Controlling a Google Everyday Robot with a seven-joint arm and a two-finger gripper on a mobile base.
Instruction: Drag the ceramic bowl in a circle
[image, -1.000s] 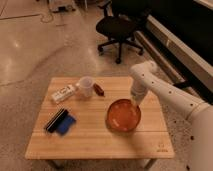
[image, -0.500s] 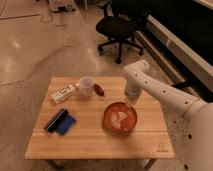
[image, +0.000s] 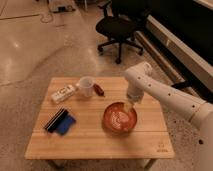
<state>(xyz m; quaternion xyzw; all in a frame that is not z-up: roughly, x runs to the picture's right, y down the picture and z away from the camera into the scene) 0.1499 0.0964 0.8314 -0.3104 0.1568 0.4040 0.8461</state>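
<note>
One bowl (image: 120, 118) matters: wide, shallow, glossy orange-red, sitting right of centre on wooden table (image: 100, 142). Gripper (image: 131, 105) reaches down at bowl's far-right rim, apparently touching it; jaw state cannot tell. Likely heavy for its size, rigid, breakable; glaze slick, so pinch may slip. Best hold judged at rim, one finger inside, one outside, then slide without lifting. Smooth wood should let it glide. White cup (image: 87, 86) far-left of bowl, apart; keep circle small.
</note>
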